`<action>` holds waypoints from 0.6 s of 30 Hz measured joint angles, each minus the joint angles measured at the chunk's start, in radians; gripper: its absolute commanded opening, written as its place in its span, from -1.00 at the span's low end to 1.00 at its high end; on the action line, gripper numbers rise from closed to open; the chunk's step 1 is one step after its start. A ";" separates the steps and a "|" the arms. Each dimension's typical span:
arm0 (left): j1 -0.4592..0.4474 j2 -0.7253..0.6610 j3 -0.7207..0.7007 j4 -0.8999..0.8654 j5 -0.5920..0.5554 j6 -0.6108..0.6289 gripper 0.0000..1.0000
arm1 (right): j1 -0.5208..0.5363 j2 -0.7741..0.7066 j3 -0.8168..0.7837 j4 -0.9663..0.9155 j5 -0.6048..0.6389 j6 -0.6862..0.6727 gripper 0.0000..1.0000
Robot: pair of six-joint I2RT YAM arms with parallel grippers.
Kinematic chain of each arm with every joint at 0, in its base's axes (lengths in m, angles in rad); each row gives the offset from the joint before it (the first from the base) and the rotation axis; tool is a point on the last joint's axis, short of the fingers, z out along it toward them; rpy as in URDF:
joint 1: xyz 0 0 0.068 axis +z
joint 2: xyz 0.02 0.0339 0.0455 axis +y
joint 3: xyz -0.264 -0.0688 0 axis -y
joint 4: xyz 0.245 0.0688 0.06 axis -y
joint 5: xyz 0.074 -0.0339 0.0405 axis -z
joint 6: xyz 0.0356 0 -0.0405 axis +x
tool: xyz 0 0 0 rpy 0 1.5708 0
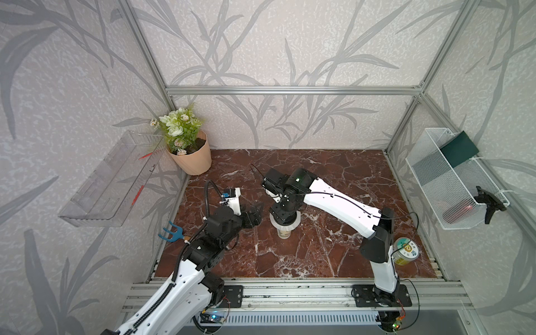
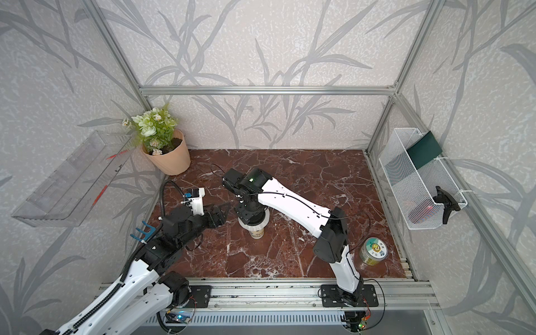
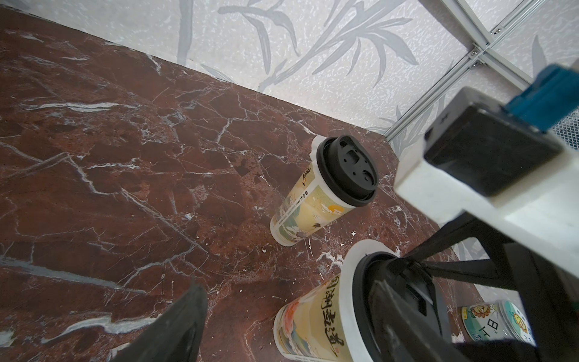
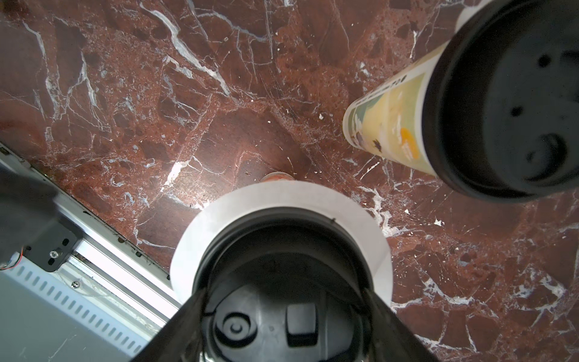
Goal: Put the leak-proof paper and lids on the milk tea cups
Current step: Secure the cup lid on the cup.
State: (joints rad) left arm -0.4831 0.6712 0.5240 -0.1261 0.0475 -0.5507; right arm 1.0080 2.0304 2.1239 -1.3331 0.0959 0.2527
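One milk tea cup [image 1: 284,233] [image 2: 257,233] stands mid-table. A white disc of leak-proof paper [image 1: 296,224] [image 4: 282,194] lies over its mouth, with a black lid [image 4: 282,326] on top. My right gripper [image 1: 285,216] [image 4: 285,294] comes straight down, its fingers closed on that lid's two sides. My left gripper [image 1: 253,214] [image 3: 288,310] hangs open just left of this cup [image 3: 313,319], holding nothing. A second cup [image 3: 300,213] [image 4: 388,125] stands behind it with a black lid [image 3: 347,170] and paper [image 3: 315,147] showing under the rim. My right arm hides it in both top views.
A peach flower pot [image 1: 193,158] stands in the back left corner. A clear shelf [image 1: 110,179] hangs on the left wall and a white wire basket [image 1: 452,179] on the right wall. A small jar with a printed lid [image 1: 406,251] [image 3: 495,322] sits beside the right arm's base.
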 measured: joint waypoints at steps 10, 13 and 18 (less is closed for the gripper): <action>0.000 0.061 -0.039 0.076 0.086 -0.025 0.66 | -0.005 -0.076 -0.137 0.118 -0.010 0.006 0.27; 0.000 0.079 -0.043 0.104 0.110 -0.034 0.66 | -0.008 -0.108 -0.191 0.166 -0.016 0.010 0.26; 0.000 0.114 -0.043 0.151 0.143 -0.050 0.67 | -0.011 -0.153 -0.269 0.236 -0.027 0.016 0.26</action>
State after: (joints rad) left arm -0.4831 0.7853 0.4805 0.0250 0.1905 -0.6010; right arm 0.9966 1.8778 1.8553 -1.0969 0.0685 0.2691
